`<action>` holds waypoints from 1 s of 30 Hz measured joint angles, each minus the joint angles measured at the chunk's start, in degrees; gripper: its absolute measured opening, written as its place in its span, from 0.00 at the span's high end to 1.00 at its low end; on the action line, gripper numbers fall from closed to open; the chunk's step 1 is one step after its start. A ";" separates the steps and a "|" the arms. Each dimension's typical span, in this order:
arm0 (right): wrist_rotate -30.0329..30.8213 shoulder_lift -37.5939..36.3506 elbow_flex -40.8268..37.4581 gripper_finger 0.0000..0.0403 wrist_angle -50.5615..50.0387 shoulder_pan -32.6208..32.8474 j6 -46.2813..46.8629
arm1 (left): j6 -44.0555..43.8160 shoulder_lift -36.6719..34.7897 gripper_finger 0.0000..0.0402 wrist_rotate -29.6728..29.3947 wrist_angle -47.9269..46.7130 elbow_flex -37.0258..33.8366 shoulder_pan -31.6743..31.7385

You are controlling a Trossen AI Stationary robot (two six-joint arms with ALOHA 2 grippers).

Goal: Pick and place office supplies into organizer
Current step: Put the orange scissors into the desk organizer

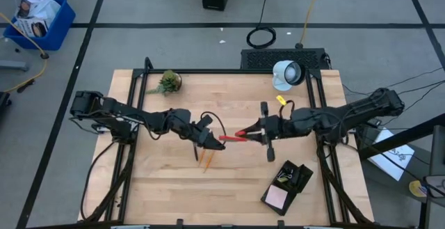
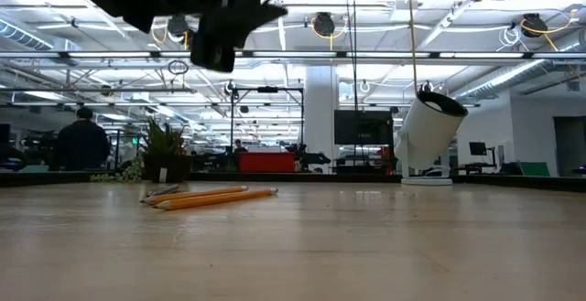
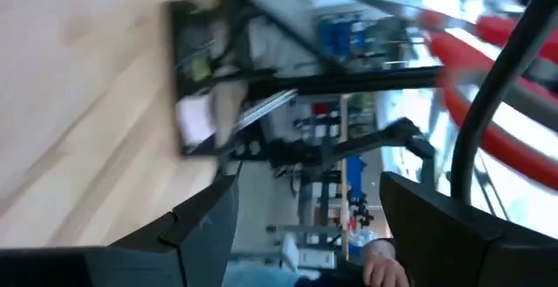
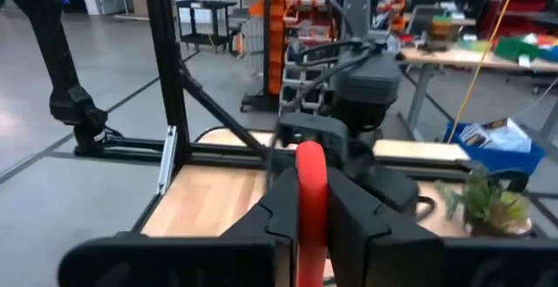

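The red-handled scissors (image 1: 233, 137) hang in the air between my two grippers over the middle of the table. My right gripper (image 1: 252, 131) is shut on them. In the right wrist view a red handle loop (image 4: 311, 182) stands between its fingers. My left gripper (image 1: 211, 140) faces it from the table's left. Its fingers are open (image 3: 305, 226) and nothing shows between them. Two orange-yellow pencils (image 1: 205, 161) lie flat on the table below the left gripper (image 2: 215, 196). The black organizer (image 1: 295, 177) sits toward the near right and has the pink pad (image 1: 277, 198) in it. My right gripper pinches the scissors by a red handle loop (image 4: 311, 167) between its two fingers. It comes in level from the table's right side. The scissors are lifted clear of the table, and their other end (image 1: 224, 138) points toward my left gripper.
A round white lamp (image 1: 286, 74) stands at the far right of the table and a small green plant (image 1: 168, 83) at the far left. Black frame rails run along the left and right sides. Bare wood lies at the near left. A person (image 2: 81, 141) stands far behind the table.
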 joint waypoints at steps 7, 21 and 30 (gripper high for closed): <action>0.05 1.07 0.00 0.93 0.24 -0.92 0.49 | 2.12 -0.98 0.32 -3.31 -0.55 0.04 -1.05; -0.12 6.76 -0.02 0.93 2.68 -0.09 0.97 | -2.01 -1.00 0.94 -3.38 -1.94 0.02 -0.54; -0.09 8.75 0.02 0.93 3.22 -0.07 0.98 | -5.33 -1.00 0.96 -4.58 3.13 -0.02 -0.43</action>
